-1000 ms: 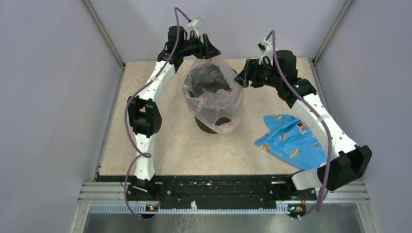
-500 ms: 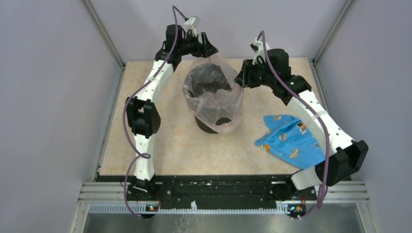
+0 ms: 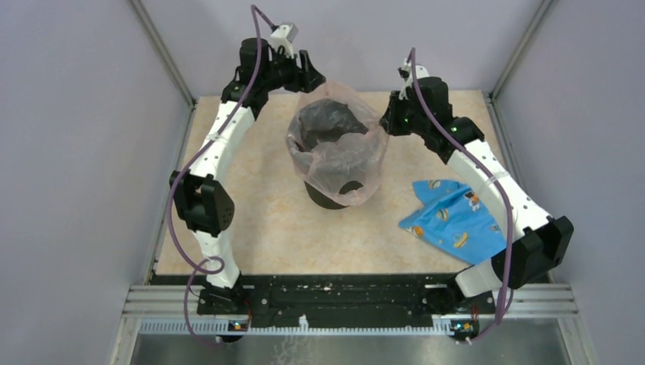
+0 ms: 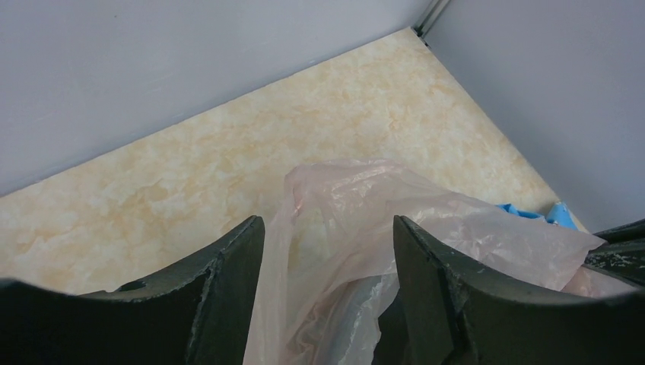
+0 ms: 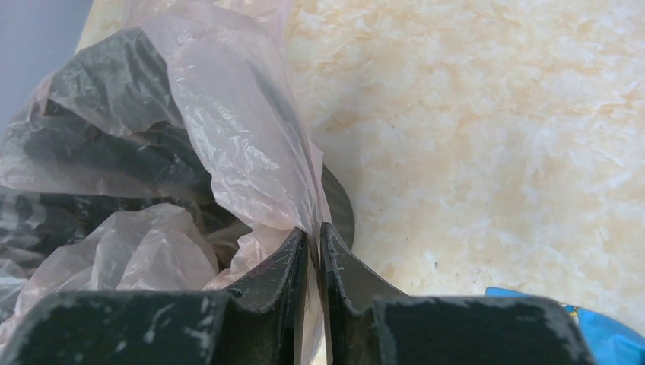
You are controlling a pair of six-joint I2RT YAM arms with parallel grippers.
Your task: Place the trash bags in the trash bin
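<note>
The pale-pink translucent trash bag (image 3: pixel 335 156) is draped over and into the round black trash bin (image 3: pixel 327 199) at the table's middle, its mouth spread wide. My right gripper (image 3: pixel 386 122) is at the bin's right rim, shut on a fold of the bag's edge (image 5: pixel 228 129); the film runs between its closed fingers (image 5: pixel 313 230), with the bin's rim (image 5: pixel 342 205) just beyond. At the far side of the bin, my left gripper (image 3: pixel 312 76) stands open above the bag. Loose film (image 4: pixel 357 205) rises between its spread fingers (image 4: pixel 327 224) without being pinched.
A blue patterned cloth (image 3: pixel 456 220) lies on the table right of the bin, under the right arm. Grey walls close off the left, right and back of the beige table (image 3: pixel 258 220).
My right gripper has shut on the bag's right edge. The left arm has swung a little left, its gripper staying open at the bag's far edge.
</note>
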